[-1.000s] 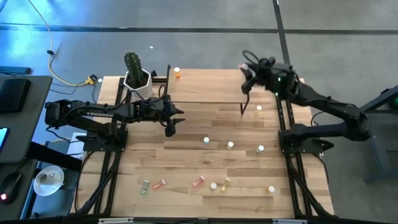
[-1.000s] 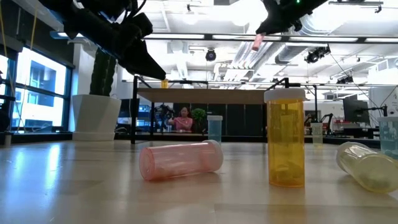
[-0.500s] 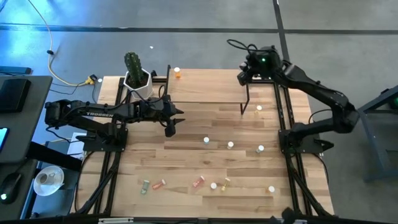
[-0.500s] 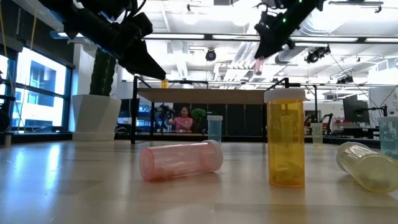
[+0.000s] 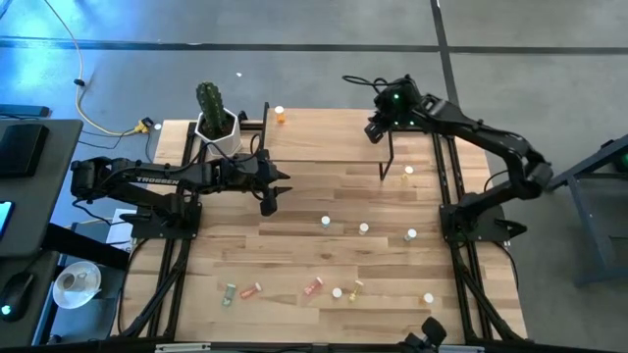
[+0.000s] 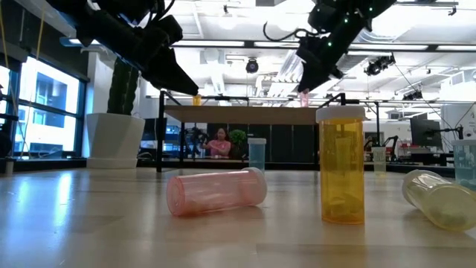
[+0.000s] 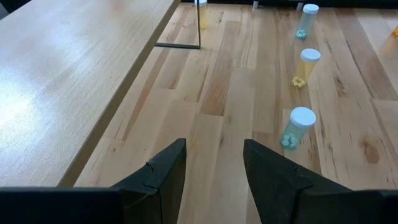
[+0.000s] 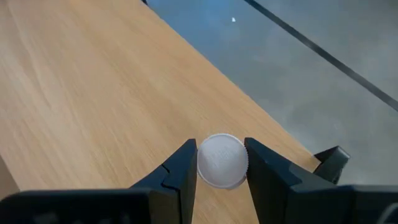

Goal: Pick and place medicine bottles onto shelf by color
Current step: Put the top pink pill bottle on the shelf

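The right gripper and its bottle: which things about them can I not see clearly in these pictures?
- Bottle's body colour: in the right wrist view only the white cap shows between the right gripper fingers; the body is hidden beneath it.
- Whether the bottle touches the shelf: from above, the arm covers it; in the low view its pink tip is too small to tell.
- Orange bottle on the shelf: label too small to read.

Pale wood shelf top [image 8: 93, 81]: smooth, matt grain. Butcher-block wooden tabletop [image 5: 324, 260]: satin sheen. Translucent pink plastic bottle [image 6: 216, 191], glossy. Ribbed white plastic cap [image 8: 222, 160], matt.
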